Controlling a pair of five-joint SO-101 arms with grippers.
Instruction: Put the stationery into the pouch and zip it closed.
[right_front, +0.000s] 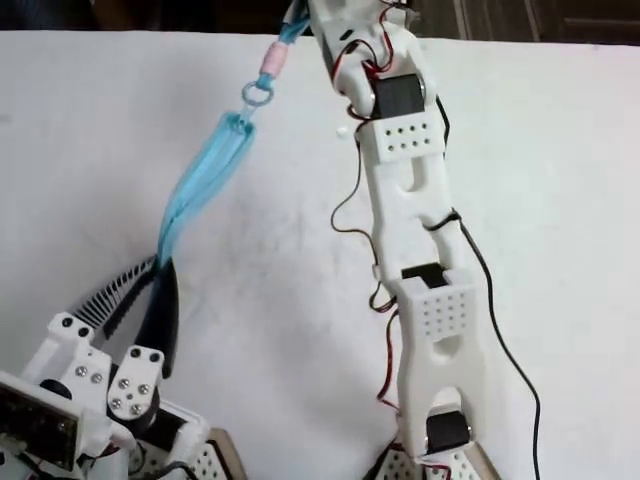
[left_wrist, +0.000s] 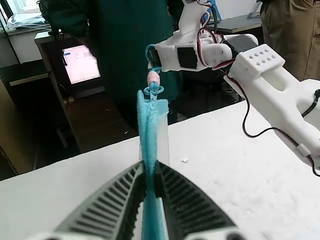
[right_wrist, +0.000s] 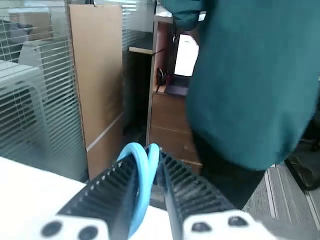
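2 grips: left claw (left_wrist: 148, 170) on pouch (right_front: 205, 180), right claw (right_wrist: 150, 161) on strap (right_wrist: 136, 151).

My arms (right_front: 425, 260) are white printed shells with perforated blocks, black servos (right_front: 400, 97), red and black cables (right_front: 503, 335). Fingers (left_wrist: 112, 202) black, ribbed; silver screws (right_front: 128, 392) on joint caps.

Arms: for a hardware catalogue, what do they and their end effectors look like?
Right arm: white plastic, perforated panels, black servos, red and black cables. Left arm: white, visible screws. Left end effector and right end effector: ribbed black fingers.
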